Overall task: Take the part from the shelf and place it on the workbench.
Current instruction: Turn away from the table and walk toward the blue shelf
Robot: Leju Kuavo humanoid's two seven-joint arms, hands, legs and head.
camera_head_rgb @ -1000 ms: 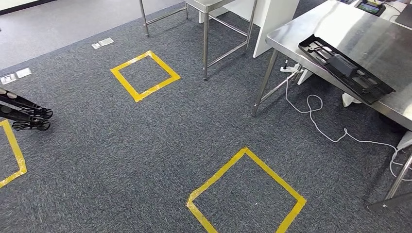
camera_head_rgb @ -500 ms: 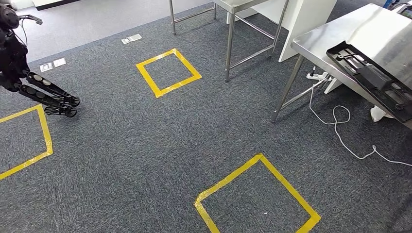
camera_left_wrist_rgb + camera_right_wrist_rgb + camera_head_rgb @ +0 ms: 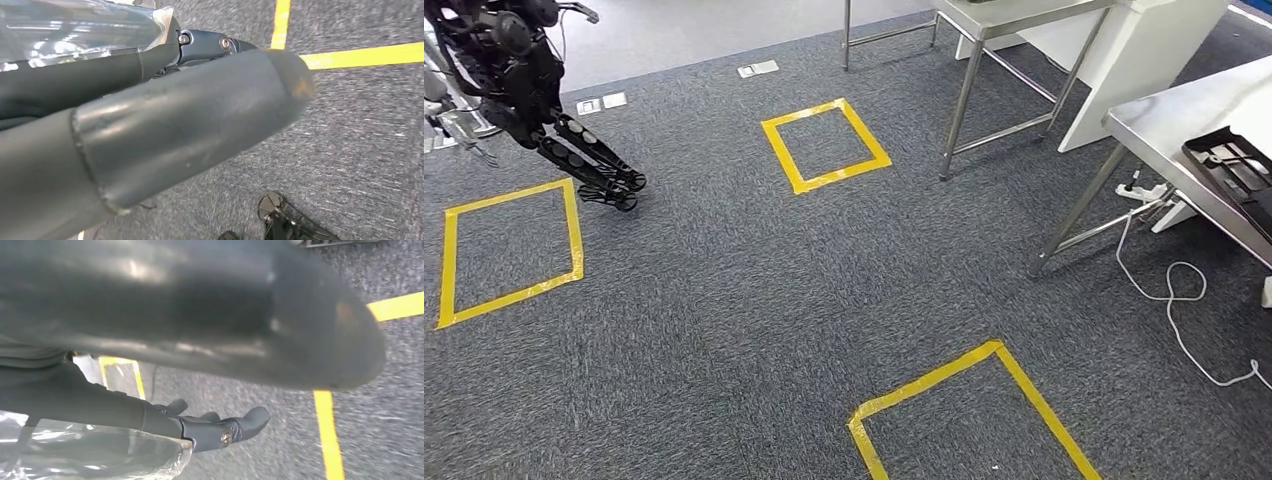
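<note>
Clear plastic wrap [image 3: 75, 25] is covering part of the dark left hand [image 3: 175, 115], whose thick thumb is stretching across the left wrist view. In the right wrist view similar wrap [image 3: 85, 455] is covering part of the right hand [image 3: 200, 315]. Each hand is open, with grey carpet [image 3: 724, 300] lying below.

In the head view, the steel workbench [image 3: 1164, 120] is standing at the right, carrying a black tray [image 3: 1234, 165] near its edge. A white cable [image 3: 1174, 300] is trailing on the carpet beneath it. Three yellow tape squares [image 3: 824, 145] are marking the floor. A dark legged robot [image 3: 524, 90] is standing at the far left.
</note>
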